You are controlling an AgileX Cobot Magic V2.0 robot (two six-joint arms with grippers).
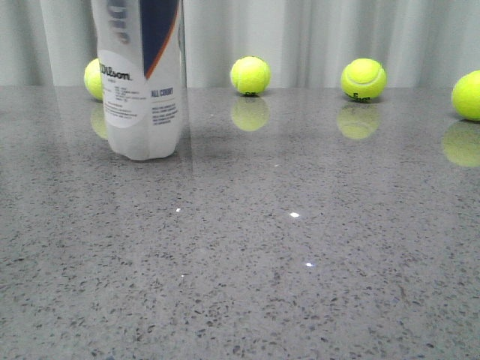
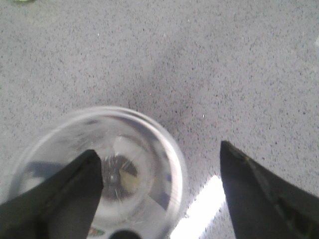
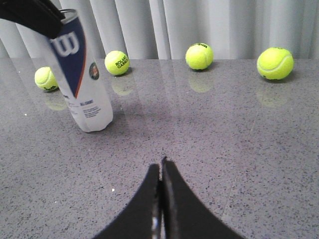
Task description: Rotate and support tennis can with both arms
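The tennis can [image 1: 142,82] stands on the grey table at the left, white with a navy-blue top and "Wilson" text. In the right wrist view the can [image 3: 82,79] leans slightly, and a black part of my left gripper [image 3: 31,16] sits at its top rim. The left wrist view looks down into the blurred can [image 2: 139,164]. My left gripper [image 2: 158,147] is open wide, with one finger [image 2: 70,194] over the can's mouth and the other off to its side. My right gripper [image 3: 161,167] is shut and empty, high over the table, well away from the can.
Several yellow-green tennis balls lie along the table's far edge before a white curtain: one ball [image 1: 250,75] at the middle, one ball [image 1: 364,79] to the right, one ball [image 1: 469,95] at the far right, and one ball [image 1: 93,79] half hidden behind the can.
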